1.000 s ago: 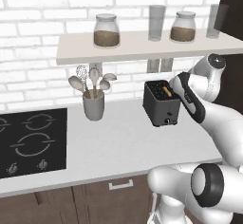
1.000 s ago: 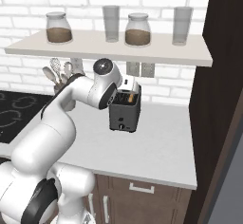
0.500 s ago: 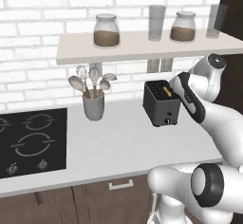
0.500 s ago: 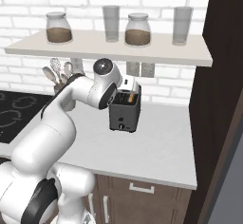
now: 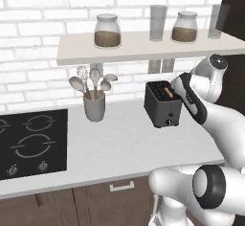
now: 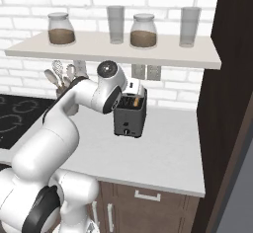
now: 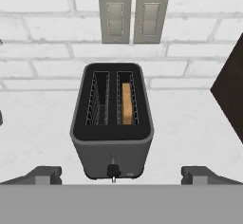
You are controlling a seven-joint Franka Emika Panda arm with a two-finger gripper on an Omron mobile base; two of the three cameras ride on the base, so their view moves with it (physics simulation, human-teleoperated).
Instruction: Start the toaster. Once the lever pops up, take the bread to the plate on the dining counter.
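The toaster [image 7: 112,123] is seen at frame centre on the pale surface [image 7: 38,123], the bread [image 7: 126,103] sunk in its right slot. The pincer [image 7: 121,174] is held spread wide, grasping nothing.

Above the grey-white worktop [image 5: 119,139]: shelf [image 5: 143,45] with two jars [image 5: 107,30] and two glasses [image 5: 158,22]; utensil crock [image 5: 94,106] and black hob [image 5: 31,141] on it.
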